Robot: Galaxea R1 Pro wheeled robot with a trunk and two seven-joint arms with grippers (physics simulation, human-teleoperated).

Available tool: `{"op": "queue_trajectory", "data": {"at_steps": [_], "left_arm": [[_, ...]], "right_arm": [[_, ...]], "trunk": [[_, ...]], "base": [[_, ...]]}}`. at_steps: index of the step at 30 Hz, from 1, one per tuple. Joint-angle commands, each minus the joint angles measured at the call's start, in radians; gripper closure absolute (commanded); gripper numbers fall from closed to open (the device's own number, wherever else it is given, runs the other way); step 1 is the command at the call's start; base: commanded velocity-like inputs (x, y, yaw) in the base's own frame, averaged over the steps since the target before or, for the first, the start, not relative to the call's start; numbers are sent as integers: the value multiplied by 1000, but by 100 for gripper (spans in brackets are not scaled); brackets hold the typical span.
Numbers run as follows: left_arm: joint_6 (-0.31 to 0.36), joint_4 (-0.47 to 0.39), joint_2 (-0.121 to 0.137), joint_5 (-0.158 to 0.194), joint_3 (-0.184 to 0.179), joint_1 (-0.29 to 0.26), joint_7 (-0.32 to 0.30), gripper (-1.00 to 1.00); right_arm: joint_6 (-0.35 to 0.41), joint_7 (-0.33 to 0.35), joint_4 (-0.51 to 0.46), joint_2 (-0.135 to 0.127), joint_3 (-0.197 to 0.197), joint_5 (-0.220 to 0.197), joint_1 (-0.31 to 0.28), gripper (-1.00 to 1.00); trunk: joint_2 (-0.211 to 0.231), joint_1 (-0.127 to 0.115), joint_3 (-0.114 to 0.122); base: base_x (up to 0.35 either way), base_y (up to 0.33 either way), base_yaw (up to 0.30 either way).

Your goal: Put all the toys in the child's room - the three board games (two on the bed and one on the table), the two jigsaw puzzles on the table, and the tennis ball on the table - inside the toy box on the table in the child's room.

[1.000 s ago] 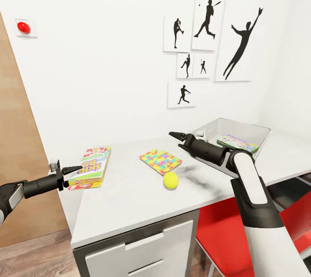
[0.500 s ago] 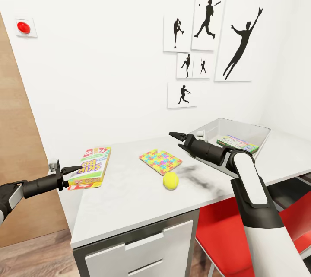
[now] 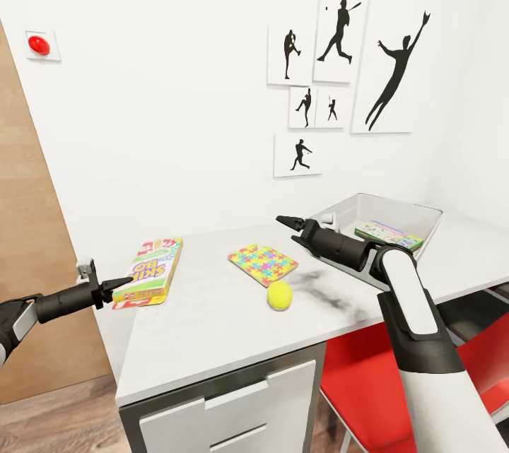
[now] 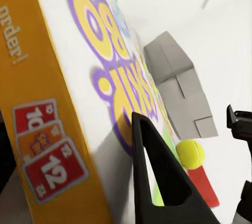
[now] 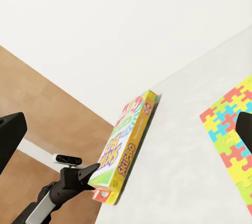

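table (image 3: 212, 326): skip-bo box (image 3: 149, 272) at its left corner, one end lifted, pinched by left gripper (image 3: 121, 285) (seemingly top and underside). puzzle (image 3: 263, 263) and ball (image 3: 280, 295) mid-table. toy box (image 3: 417, 221) at right. right gripper (image 3: 290, 222) above puzzle, spread unclear.

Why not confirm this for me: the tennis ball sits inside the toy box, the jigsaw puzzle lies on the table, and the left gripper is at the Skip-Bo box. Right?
Not quite. The tennis ball is not inside the toy box; it rests on the table, just in front of the jigsaw puzzle, as the head view shows. The puzzle does lie on the table, and the left gripper is at the Skip-Bo box.
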Motion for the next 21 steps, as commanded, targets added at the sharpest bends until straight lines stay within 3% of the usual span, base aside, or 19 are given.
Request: {"op": "queue_trajectory", "data": {"at_steps": [1, 9, 21], "left_arm": [[3, 1, 0, -7, -25, 0, 0, 100], [6, 0, 0, -7, -22, 1, -3, 100], [41, -10, 1, -6, -18, 0, -5, 100]], "right_arm": [[1, -10, -1, -1, 1, -10, -1, -100], [1, -12, -1, 26, 0, -2, -1, -100], [5, -5, 0, 24, -3, -5, 27, -100]], "trunk": [[0, 0, -1], [42, -23, 17], [112, -61, 49]], "base": [[0, 0, 0], [0, 0, 0], [-3, 0, 0]]}}
